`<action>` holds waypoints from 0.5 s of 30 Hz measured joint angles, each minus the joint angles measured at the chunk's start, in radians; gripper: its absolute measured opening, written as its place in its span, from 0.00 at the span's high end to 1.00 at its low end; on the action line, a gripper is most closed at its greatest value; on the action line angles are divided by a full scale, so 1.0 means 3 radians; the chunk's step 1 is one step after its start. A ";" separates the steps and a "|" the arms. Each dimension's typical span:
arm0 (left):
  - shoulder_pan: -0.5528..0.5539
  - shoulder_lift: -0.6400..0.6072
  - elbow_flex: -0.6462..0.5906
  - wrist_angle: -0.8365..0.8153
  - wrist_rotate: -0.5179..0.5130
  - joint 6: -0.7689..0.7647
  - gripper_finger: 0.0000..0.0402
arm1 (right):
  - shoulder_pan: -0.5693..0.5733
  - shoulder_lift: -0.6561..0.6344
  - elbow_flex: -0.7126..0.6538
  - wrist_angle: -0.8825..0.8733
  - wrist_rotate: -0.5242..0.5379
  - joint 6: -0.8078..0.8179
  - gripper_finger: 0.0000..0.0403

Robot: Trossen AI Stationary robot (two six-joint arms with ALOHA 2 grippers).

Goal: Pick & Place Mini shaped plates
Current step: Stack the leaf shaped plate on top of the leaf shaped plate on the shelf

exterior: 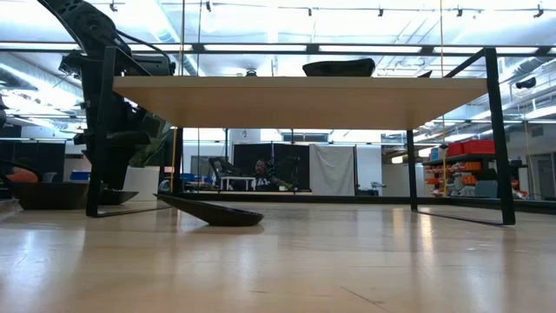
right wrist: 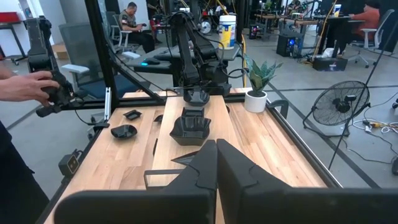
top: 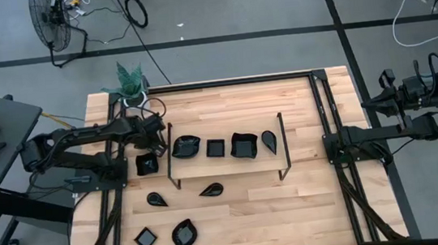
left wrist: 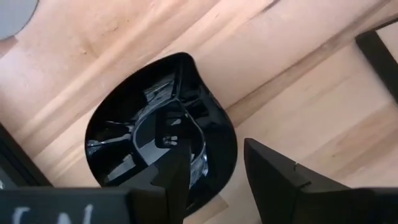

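Note:
A glossy black, rounded mini shaped plate (left wrist: 143, 130) lies on the wooden table, left of the black wire frame (top: 228, 170). My left gripper (top: 148, 157) points down over it and is closing on its rim. Several more black plates (top: 216, 148) sit in a row on the frame's shelf. Several others lie on the table in front, such as a teardrop (top: 156, 199) and a square (top: 146, 239). My right gripper (right wrist: 216, 155) is shut with nothing in it, raised at the table's right side. My left gripper has the plate's rim (left wrist: 225, 163) between its fingers. One finger (left wrist: 171, 171) is inside the dish and the other (left wrist: 267, 174) stands outside it. The fingers come from above, pointing steeply down. The plate lies flat with its underside on the table.
A white pot with a green plant (top: 131, 81) stands at the table's far left corner. The frame's thin posts (top: 171, 144) stand close to my left gripper. A fan (top: 51, 18) is on the floor beyond. A person's hand (right wrist: 31, 84) shows beside the table.

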State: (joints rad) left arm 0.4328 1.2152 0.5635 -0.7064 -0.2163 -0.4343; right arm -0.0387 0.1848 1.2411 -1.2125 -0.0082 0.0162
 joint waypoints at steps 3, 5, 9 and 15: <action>-0.0001 0.0067 0.0002 -0.0009 -0.0002 0.0001 0.62 | 0.0000 0.0000 0.0000 0.0000 0.0000 0.0001 0.98; -0.0025 0.0114 0.0003 0.0013 0.0007 0.0000 0.62 | 0.0001 0.0000 0.0000 0.0000 0.0000 0.0001 0.98; -0.0062 0.0138 0.0003 0.0052 0.0000 -0.0018 0.62 | 0.0001 0.0000 0.0000 0.0000 0.0000 0.0000 0.98; -0.0061 0.0139 0.0003 0.0055 0.0009 -0.0015 0.71 | 0.0001 0.0000 0.0000 0.0000 0.0000 0.0000 0.98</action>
State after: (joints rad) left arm 0.4145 1.2568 0.5644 -0.6899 -0.2136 -0.4388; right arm -0.0383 0.1848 1.2411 -1.2125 -0.0082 0.0162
